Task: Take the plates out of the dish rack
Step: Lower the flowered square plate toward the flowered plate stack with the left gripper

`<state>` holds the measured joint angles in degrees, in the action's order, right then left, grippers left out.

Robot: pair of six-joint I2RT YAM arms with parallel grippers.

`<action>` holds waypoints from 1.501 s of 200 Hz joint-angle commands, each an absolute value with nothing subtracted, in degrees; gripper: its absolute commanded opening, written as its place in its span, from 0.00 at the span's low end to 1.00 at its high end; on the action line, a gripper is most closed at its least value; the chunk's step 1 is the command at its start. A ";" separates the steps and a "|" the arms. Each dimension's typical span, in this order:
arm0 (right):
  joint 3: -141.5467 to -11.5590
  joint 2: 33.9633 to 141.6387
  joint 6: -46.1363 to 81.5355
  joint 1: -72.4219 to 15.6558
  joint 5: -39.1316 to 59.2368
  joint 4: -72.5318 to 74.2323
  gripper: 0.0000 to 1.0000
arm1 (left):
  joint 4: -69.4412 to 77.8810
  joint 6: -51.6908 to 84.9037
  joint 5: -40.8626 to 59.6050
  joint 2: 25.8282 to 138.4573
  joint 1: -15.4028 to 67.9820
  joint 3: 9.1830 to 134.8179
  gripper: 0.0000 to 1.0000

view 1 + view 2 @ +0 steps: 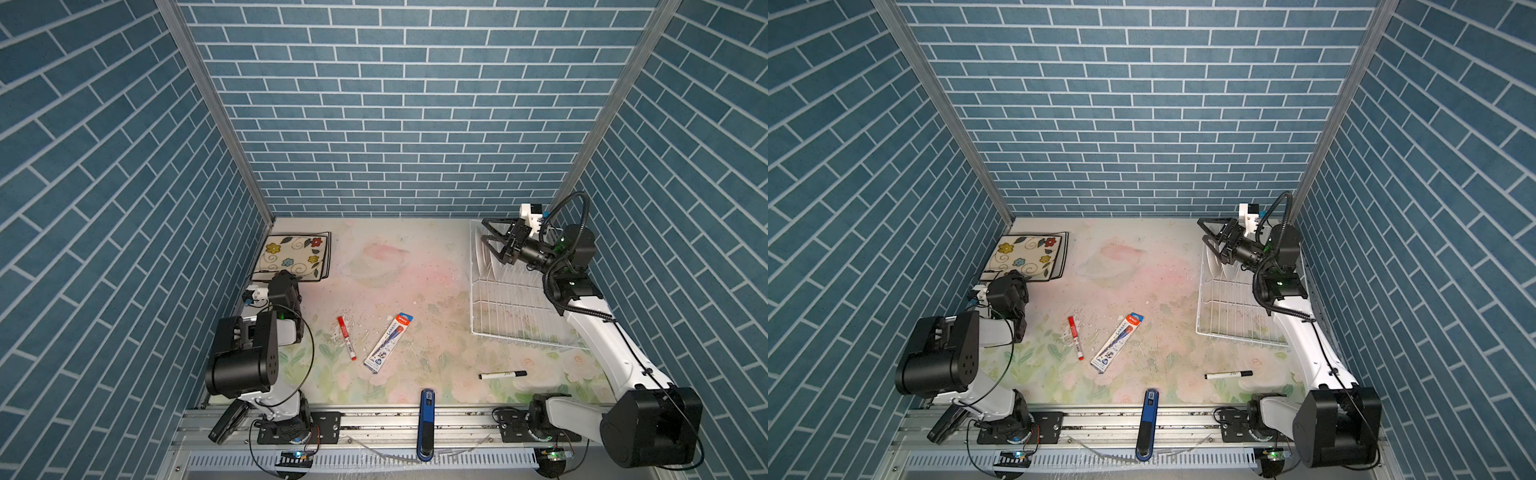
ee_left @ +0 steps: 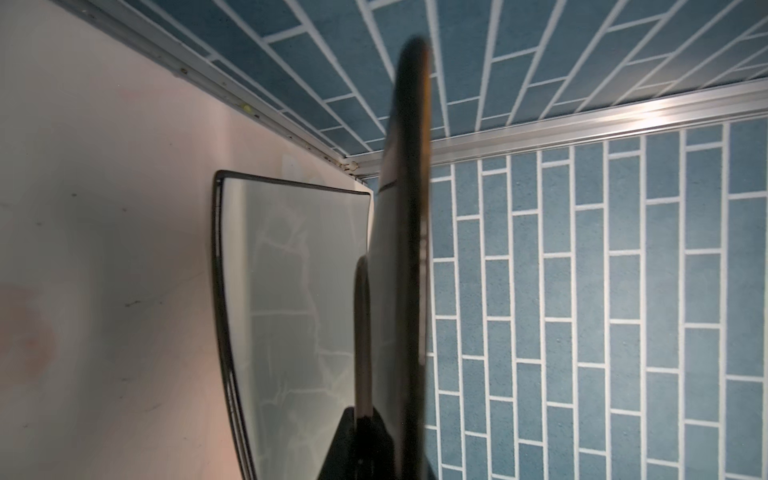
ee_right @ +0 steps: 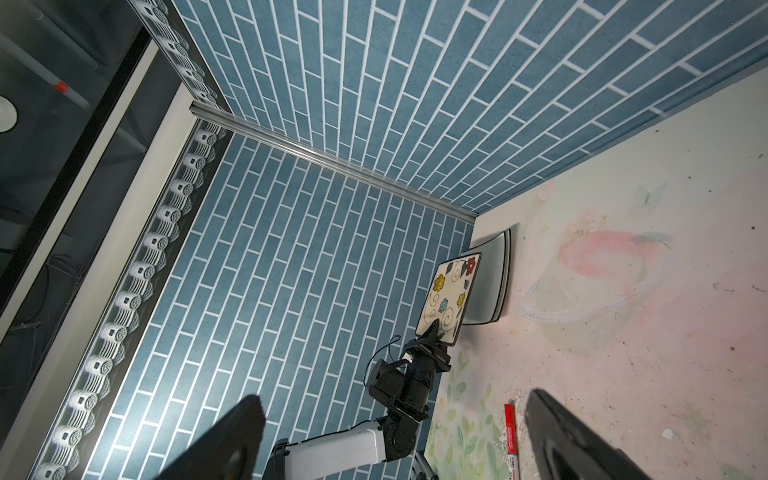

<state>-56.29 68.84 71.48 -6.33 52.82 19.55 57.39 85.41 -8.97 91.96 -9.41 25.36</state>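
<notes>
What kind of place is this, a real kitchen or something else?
Probably a robot test booth, not a real kitchen: blue brick-pattern panels in aluminium framing enclose a floral-printed table, and the left arm and right arm are mounted on a front rail.

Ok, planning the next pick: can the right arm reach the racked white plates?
Probably yes: the right end effector hangs open close over the white plates at the far end of the dish rack.
</notes>
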 commanded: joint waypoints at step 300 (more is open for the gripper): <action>-57.55 67.59 65.96 -5.93 53.96 15.82 0.99 | 68.73 87.60 -5.87 103.58 -11.96 38.17 0.00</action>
